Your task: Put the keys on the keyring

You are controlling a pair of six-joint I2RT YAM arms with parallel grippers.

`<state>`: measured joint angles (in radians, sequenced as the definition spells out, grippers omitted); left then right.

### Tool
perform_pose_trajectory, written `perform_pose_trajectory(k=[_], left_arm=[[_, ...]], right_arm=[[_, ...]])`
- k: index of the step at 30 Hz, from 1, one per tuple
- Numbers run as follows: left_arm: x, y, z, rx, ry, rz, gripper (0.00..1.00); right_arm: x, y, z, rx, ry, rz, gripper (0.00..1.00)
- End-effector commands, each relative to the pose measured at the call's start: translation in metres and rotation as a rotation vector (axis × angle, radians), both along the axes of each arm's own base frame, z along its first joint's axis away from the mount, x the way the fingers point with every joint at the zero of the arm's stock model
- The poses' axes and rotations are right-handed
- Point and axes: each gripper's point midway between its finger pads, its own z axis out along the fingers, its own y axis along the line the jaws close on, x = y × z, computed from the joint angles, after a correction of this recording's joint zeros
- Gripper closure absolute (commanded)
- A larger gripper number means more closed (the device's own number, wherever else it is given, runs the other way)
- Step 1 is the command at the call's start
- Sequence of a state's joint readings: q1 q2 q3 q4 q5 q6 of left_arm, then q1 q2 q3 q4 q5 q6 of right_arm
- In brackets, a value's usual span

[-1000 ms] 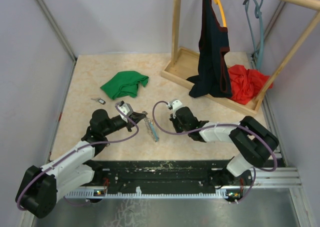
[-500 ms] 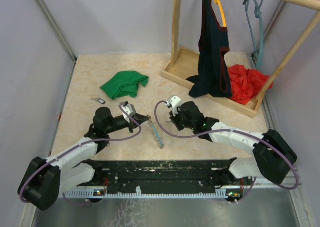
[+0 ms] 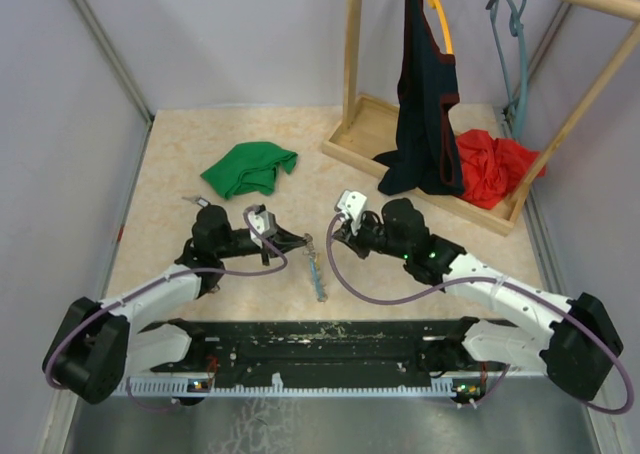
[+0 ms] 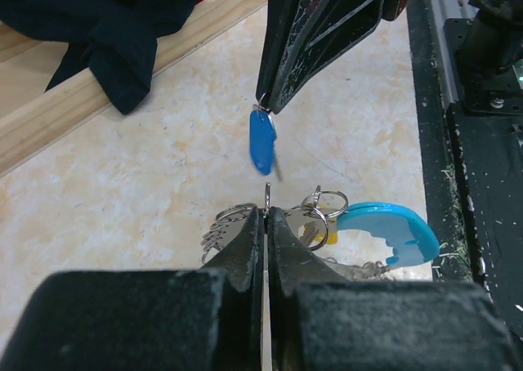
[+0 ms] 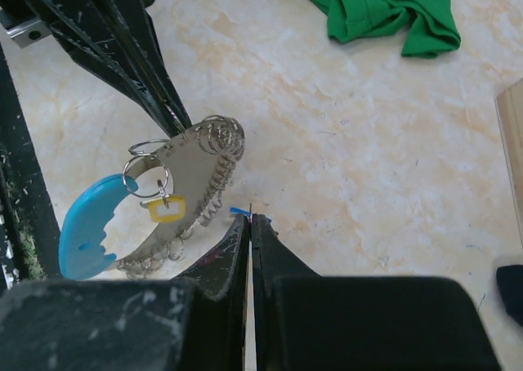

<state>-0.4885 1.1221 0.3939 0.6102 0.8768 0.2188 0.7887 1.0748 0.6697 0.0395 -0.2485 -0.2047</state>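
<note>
The keyring (image 3: 316,272) is a silvery chain loop with a light blue tag (image 4: 384,232) and a yellow-headed key (image 5: 166,209) on small rings. It hangs over the table from my left gripper (image 4: 267,209), which is shut on a thin ring of it. In the right wrist view the keyring (image 5: 206,171) dangles from the left fingers (image 5: 143,77). My right gripper (image 5: 250,217) is shut on a blue-headed key (image 4: 261,142), held just above and beyond the keyring. From the top view the two grippers, left (image 3: 291,240) and right (image 3: 335,230), face each other closely.
A green cloth (image 3: 249,167) lies at the back left. A wooden rack base (image 3: 352,134) with a dark garment (image 3: 424,124) and red cloth (image 3: 493,166) stands at the back right. A small dark item (image 3: 188,200) lies beside the left arm.
Both arms have stretched out over the table. The left gripper and the hanging keyring moved right and nearer. The right gripper has stayed near the table's middle. Both stay shut.
</note>
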Motion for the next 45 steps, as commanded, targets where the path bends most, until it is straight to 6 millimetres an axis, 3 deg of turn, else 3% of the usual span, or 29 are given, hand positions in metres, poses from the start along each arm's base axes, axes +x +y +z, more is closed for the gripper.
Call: perform_pose_trajectory(k=[1, 9, 18, 30, 45], left_arm=[[-0.002, -0.011, 0.033, -0.040, -0.108, -0.099, 1.00], [0.001, -0.017, 0.045, -0.009, -0.114, -0.154, 1.00], [-0.001, -0.023, 0.033, 0.037, -0.110, -0.164, 1.00], [0.001, -0.025, 0.028, 0.043, -0.066, -0.127, 1.00], [-0.003, -0.027, 0.026, 0.043, -0.058, -0.143, 1.00]], right_arm=[[-0.002, 0.009, 0.047, 0.041, -0.131, 0.102, 1.00], [-0.008, 0.014, 0.068, 0.017, -0.257, 0.212, 1.00], [-0.013, 0.020, 0.067, 0.000, -0.286, 0.289, 1.00], [-0.015, 0.026, 0.047, -0.064, -0.203, 0.340, 1.00], [-0.014, 0.030, 0.049, -0.046, -0.236, 0.349, 1.00]])
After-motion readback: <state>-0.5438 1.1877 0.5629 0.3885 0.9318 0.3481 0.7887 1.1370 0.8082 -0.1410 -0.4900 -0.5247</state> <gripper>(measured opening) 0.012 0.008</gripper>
